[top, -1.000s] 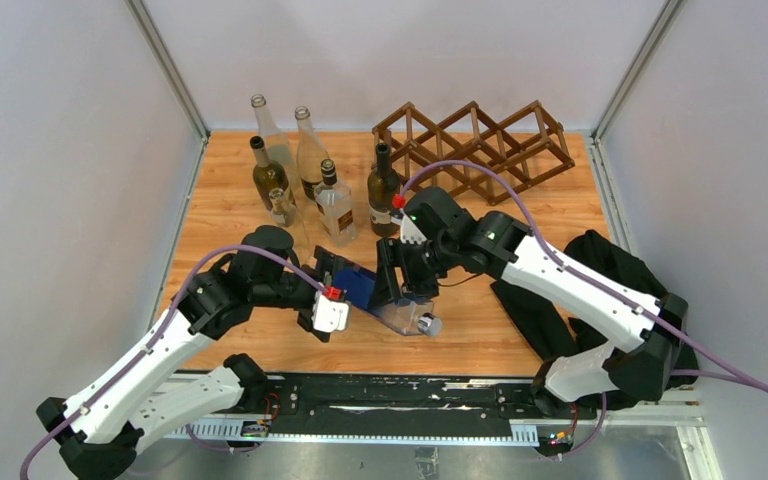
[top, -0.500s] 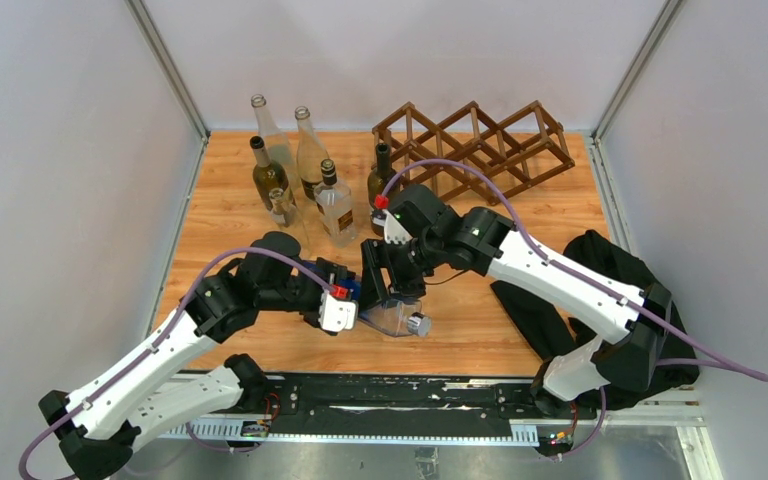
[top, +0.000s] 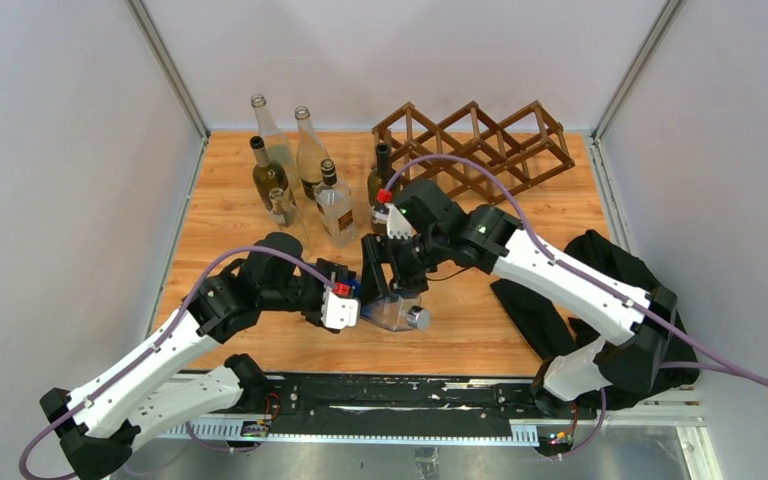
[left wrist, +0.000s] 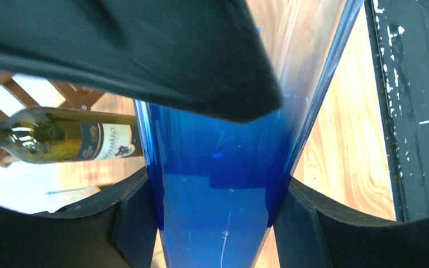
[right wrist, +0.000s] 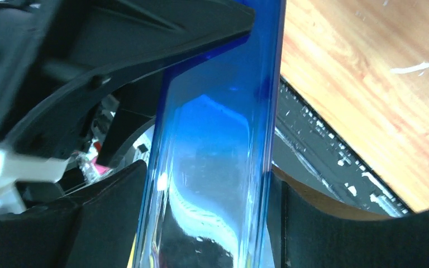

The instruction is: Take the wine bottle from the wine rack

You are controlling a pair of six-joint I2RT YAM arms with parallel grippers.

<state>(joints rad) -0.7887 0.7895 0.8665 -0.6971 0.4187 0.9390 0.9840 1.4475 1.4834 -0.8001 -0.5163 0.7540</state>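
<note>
The wine bottle, blue at its base and clear toward its silver cap, hangs tilted just above the middle of the table, off the wine rack. That dark brown lattice stands at the back with nothing showing in its cells. My left gripper is shut on the bottle's blue end; in the left wrist view the wine bottle fills my left gripper, both pads against the glass. My right gripper is letting go of the body; in the right wrist view my right gripper brackets the wine bottle, pads at the glass.
Several bottles stand at the back left, and a dark labelled bottle stands just in front of the rack, also visible as the labelled bottle. A black cloth lies at the right. A black rail runs along the near edge.
My left gripper has moved right and closed on the bottle's blue end. The right arm and the bottle have shifted a little to the left and away from me.
</note>
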